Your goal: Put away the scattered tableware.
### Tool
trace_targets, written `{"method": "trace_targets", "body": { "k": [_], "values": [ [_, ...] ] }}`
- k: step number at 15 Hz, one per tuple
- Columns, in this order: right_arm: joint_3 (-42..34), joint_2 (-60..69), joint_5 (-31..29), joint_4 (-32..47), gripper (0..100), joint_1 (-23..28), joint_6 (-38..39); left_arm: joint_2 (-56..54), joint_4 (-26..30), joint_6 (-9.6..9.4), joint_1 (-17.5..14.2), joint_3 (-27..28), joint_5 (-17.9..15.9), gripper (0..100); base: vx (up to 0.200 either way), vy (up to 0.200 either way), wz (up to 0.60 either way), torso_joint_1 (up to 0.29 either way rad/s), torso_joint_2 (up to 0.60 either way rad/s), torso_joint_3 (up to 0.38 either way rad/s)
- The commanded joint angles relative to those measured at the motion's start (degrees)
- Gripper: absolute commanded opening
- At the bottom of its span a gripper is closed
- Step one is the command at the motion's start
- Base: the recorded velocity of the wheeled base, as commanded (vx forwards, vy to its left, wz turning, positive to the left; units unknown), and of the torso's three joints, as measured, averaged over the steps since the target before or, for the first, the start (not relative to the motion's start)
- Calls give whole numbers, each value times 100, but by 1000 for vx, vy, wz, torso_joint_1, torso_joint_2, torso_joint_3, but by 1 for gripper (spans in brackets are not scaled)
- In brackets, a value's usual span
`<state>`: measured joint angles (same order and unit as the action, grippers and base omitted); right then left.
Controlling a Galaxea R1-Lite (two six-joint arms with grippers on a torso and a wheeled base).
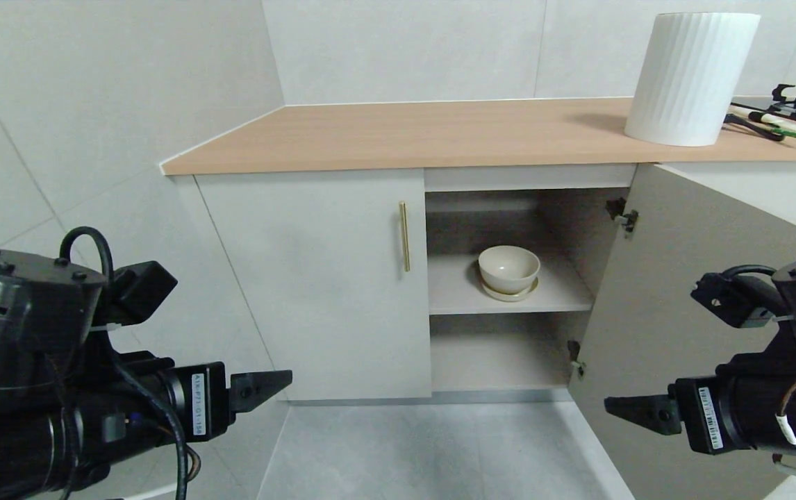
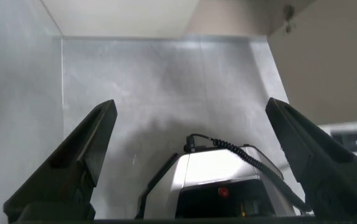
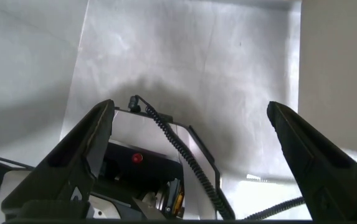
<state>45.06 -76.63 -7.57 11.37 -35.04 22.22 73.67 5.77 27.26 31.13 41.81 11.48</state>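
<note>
Nearest to me, in front of the cabinet (image 1: 530, 292), both arms hung low over the pale floor (image 1: 426, 451). The left gripper (image 1: 262, 387) sat before the cabinet's shut left door (image 1: 321, 278). From its own wrist camera the left gripper's (image 2: 190, 106) jaws stood wide apart, with nothing between them. The right gripper (image 1: 637, 411) hovered before the cabinet's open right door (image 1: 655, 312), which swung out toward the robot. Its jaws were spread just as wide in the right wrist view (image 3: 190, 107), and they too held nothing.

Inside the cabinet, on the middle shelf (image 1: 453, 285), a cream bowl (image 1: 508, 267) stood upright on a small saucer (image 1: 509, 293). The pair sat toward the middle of the shelf, apart from the cabinet's side wall. To my eye that pair was already stowed.

Above the cabinet ran the wooden bench (image 1: 405, 135). A tall white ribbed canister (image 1: 693, 76) stood on it over the cabinet's hinge side. Just beyond the canister, further from the cabinet opening, lay a loose bundle of long utensils (image 1: 787, 118). I could not tell what each one was.

I judged those utensils the likeliest work left. The right arm, nearer that end of the cabinet, seemed the one to rise for them. It would do well to lift clear of the open door before swinging across. It should come down on the utensils crosswise and keep off the canister. If they go into the cabinet, they should be laid beside the bowl and not against it, so the saucer is not nudged.
</note>
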Motion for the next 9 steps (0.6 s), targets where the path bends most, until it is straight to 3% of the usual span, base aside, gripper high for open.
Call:
{"method": "trace_targets", "body": {
  "k": [1, 5, 9],
  "values": [
    [-14, -27, 1, -4, 100, -3, -16, 16, 3, -1, -2, -7, 3, 100, -200, 0, 0, 2, 2, -2],
    [-50, -19, -8, -4, 100, -3, -78, 16, 3, -1, -2, -15, -6, 100, -200, 0, 0, 2, 1, 4],
    [-50, -10, 1, 5, 100, -3, -78, 7, 3, -10, -2, -15, -6, 100, 0, 0, 0, 0, 0, 0]
  ]
}}
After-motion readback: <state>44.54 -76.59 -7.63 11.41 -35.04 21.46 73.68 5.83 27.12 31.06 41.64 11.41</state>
